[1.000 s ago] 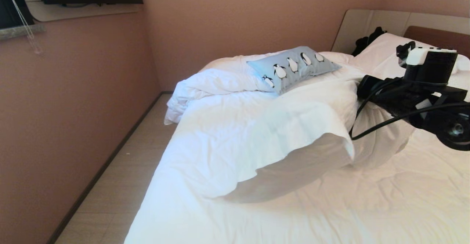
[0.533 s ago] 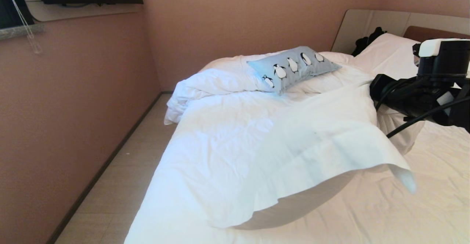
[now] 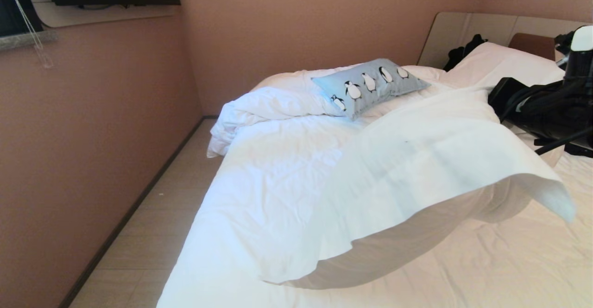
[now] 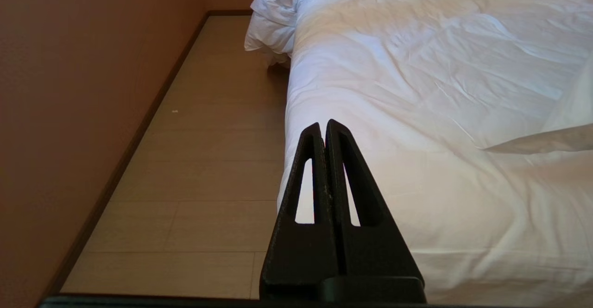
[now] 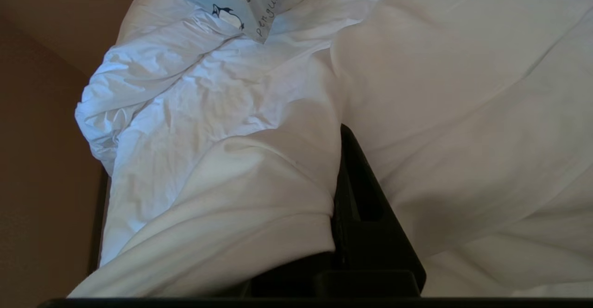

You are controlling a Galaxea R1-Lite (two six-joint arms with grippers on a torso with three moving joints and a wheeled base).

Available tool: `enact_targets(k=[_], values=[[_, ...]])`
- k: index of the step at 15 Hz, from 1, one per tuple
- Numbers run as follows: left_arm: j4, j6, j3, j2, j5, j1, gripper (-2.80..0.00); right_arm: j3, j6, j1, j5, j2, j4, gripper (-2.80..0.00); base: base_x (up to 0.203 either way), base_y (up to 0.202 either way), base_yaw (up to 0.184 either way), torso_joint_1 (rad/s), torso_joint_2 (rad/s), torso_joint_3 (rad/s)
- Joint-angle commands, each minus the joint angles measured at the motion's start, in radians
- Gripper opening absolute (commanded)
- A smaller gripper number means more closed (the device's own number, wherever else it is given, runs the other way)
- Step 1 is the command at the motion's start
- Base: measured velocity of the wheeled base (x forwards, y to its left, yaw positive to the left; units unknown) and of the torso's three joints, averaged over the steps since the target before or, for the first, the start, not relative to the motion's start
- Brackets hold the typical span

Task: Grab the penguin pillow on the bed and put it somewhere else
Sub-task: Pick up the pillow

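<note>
Nearest the robot, the left gripper (image 4: 325, 129) hangs low by the near corner of the bed (image 3: 241, 215), its two black fingers pressed together with nothing between them, above the line where the mattress edge meets the wood floor (image 4: 204, 160). Farther in, a large fold of the white duvet (image 3: 417, 173) is raised off the sheet, its loose edge curling in the air over the middle of the bed. The right gripper (image 5: 340, 136) is clamped on that fold: in the right wrist view the cloth drapes over its left finger, while the right one shows up to its tip, and in the head view the black arm reaches in from the right side at the lifted edge. Beyond, the penguin pillow (image 3: 370, 85) lies on the bunched duvet near the far side by the wall, tilted, well apart from both grippers. Behind it to the right sit a white pillow (image 3: 500, 62), a dark item (image 3: 463, 51) and the headboard (image 3: 533, 44).
</note>
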Motion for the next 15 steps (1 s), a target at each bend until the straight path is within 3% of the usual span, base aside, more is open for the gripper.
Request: enact_targets(k=[1,11,15], values=[[0.000,-0.001,0.000,0.000,0.000,0.000,-2.80,0.002,0.002,0.002,0.000,-0.027,-0.002,-2.80,0.000,0.000,0.000,0.000,0.00,0.000],[0.000,0.000,0.001,0.000,0.001,0.000,-2.80,-0.002,0.002,-0.001,0.057,-0.033,-0.005,-2.80,0.000,0.000,0.000,0.000,0.00,0.000],[0.000,0.000,0.000,0.000,-0.001,0.000,-2.80,0.016,0.014,-0.001,0.133,-0.051,-0.003,-2.80,0.000,0.000,0.000,0.000,0.00,0.000]])
